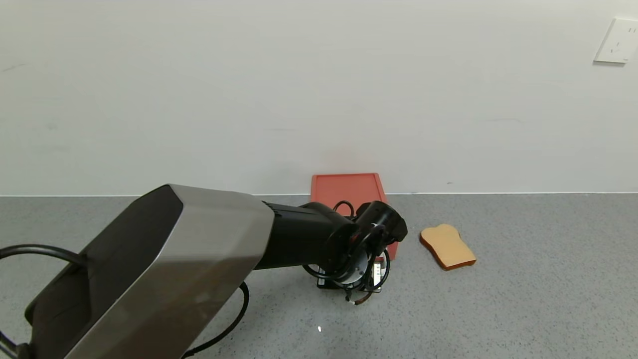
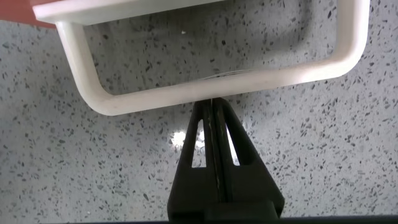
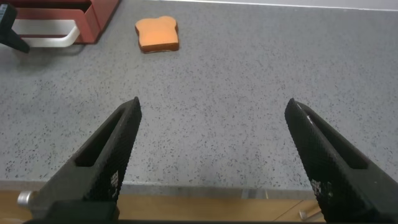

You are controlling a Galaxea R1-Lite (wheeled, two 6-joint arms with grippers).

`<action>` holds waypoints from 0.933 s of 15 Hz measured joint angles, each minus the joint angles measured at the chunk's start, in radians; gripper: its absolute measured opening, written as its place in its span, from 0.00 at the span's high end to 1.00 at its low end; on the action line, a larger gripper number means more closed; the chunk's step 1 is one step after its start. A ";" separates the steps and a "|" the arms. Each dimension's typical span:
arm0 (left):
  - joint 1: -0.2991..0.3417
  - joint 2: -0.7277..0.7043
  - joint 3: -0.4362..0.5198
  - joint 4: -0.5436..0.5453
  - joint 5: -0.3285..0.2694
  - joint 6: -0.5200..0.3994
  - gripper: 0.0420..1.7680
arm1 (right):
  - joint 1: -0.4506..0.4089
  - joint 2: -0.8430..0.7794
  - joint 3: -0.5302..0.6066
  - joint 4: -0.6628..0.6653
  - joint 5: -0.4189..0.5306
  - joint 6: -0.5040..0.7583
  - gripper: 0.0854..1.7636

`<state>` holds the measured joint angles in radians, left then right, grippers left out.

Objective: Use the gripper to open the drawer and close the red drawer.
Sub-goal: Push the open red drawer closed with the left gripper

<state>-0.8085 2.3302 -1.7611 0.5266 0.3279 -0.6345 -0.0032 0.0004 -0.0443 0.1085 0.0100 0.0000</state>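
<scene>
The red drawer [image 1: 349, 192] is a low box against the wall, partly behind my left wrist [image 1: 371, 234]. Its white loop handle [image 2: 205, 90] points toward me. My left gripper [image 2: 211, 104] is shut, fingers pressed together, with the tips touching the handle's front bar from the near side; nothing is between them. The drawer [image 3: 96, 18] and its handle [image 3: 46, 34] also show far off in the right wrist view. I cannot tell how far the tray is out. My right gripper [image 3: 212, 104] is open and empty over the table's front edge, out of the head view.
A tan toast-shaped slice [image 1: 447, 246] lies on the grey speckled table [image 1: 523, 289] right of the drawer; it also shows in the right wrist view [image 3: 158, 33]. The white wall runs just behind the drawer, with an outlet plate [image 1: 618, 41] at upper right.
</scene>
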 joint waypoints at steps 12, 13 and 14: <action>0.053 0.043 -0.073 -0.056 -0.001 0.082 0.96 | 0.000 0.000 0.000 -0.002 0.001 0.000 0.04; 0.056 0.046 -0.074 -0.063 -0.001 0.088 0.96 | 0.000 0.000 0.000 -0.002 0.000 0.000 0.04; 0.059 0.048 -0.076 -0.067 0.000 0.090 0.96 | 0.000 0.000 0.000 -0.002 0.000 0.000 0.04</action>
<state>-0.7500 2.3783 -1.8366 0.4598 0.3274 -0.5440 -0.0032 0.0004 -0.0447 0.1066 0.0104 0.0000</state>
